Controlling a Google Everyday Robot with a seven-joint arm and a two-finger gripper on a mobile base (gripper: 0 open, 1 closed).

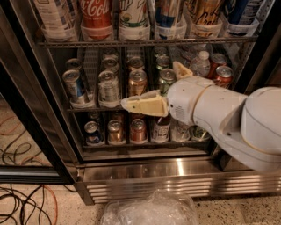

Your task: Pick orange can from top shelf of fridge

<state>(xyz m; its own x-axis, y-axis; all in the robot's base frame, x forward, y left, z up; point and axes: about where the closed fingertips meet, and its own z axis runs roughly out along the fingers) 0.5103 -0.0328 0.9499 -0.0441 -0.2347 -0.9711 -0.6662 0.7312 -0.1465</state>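
The gripper [150,85] hangs low by the middle rack [94,108], fingers [145,105] spread, empty. The orange can [206,13] sits on the top shelf [145,43], right side. Could easily grab the short can [138,81] instead, or clip the shelf rising.

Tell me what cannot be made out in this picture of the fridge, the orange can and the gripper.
1. Orange can, camera view: lid and upper part cut off by the picture's top edge.
2. Top shelf: every can on it is cut off likewise.
3. Fridge: its right side is hidden behind the arm.
4. Gripper, open before the middle shelf: its far finger is partly hidden by the arm.
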